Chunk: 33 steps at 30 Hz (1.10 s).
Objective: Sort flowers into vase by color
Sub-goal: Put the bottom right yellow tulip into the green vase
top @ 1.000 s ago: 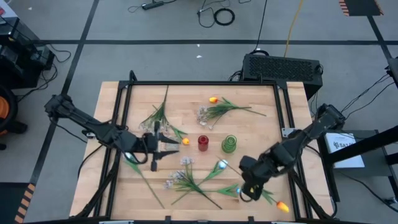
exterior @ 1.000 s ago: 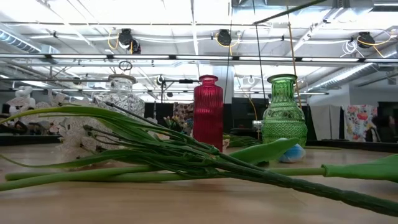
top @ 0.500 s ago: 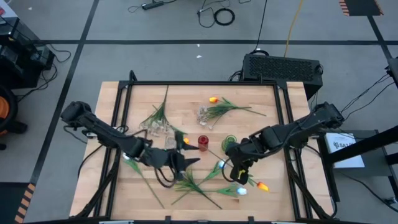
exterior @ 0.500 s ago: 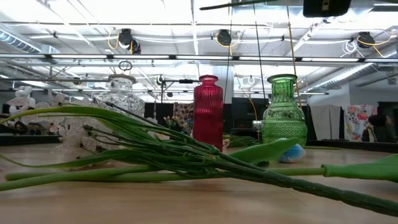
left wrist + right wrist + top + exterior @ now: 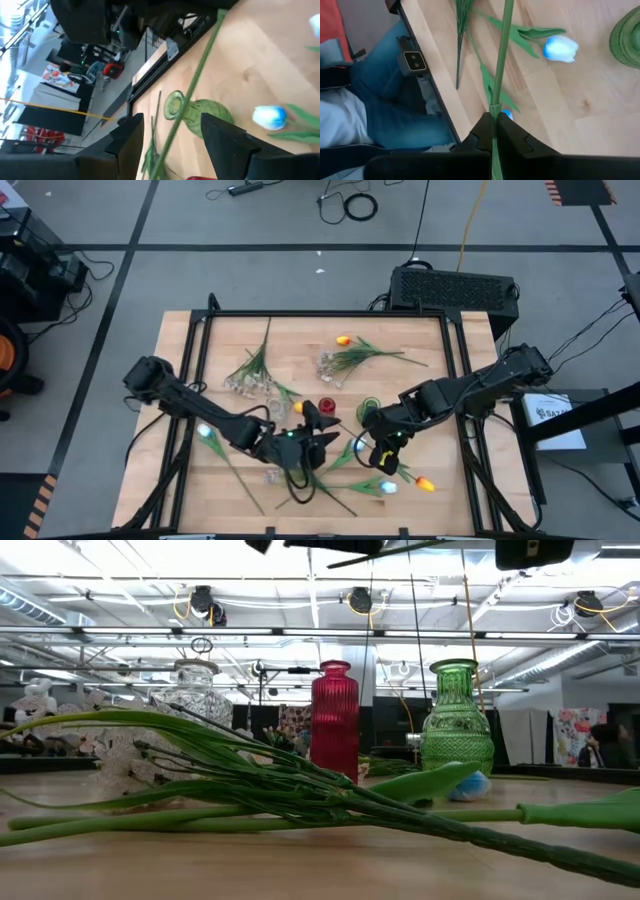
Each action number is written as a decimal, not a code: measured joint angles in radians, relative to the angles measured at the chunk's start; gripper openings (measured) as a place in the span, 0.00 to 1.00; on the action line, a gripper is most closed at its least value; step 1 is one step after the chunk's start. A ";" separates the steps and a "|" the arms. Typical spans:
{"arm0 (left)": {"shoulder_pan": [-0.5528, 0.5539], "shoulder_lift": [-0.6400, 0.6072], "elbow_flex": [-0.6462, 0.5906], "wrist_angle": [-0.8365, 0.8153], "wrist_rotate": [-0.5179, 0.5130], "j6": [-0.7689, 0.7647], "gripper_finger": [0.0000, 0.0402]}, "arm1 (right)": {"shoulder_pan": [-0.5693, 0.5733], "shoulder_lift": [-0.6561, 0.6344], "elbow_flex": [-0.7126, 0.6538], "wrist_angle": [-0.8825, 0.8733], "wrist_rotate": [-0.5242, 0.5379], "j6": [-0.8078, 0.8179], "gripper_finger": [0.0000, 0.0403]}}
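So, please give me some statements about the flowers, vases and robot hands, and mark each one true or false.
1. The right hand is shut on a green stem. True.
2. The red vase lies tipped on the table. False: it stands upright.
3. The left hand is open, with a stem between its fingers. True.
4. An orange tulip hangs at the end of the stem that the right hand holds. True.
5. The green vase stands between the clear vase and the red one. False: the red vase is the middle one.
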 joint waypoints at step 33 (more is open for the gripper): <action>0.075 0.016 0.004 -0.107 -0.001 0.074 0.22 | 0.000 0.000 0.000 -0.008 -0.024 0.076 0.00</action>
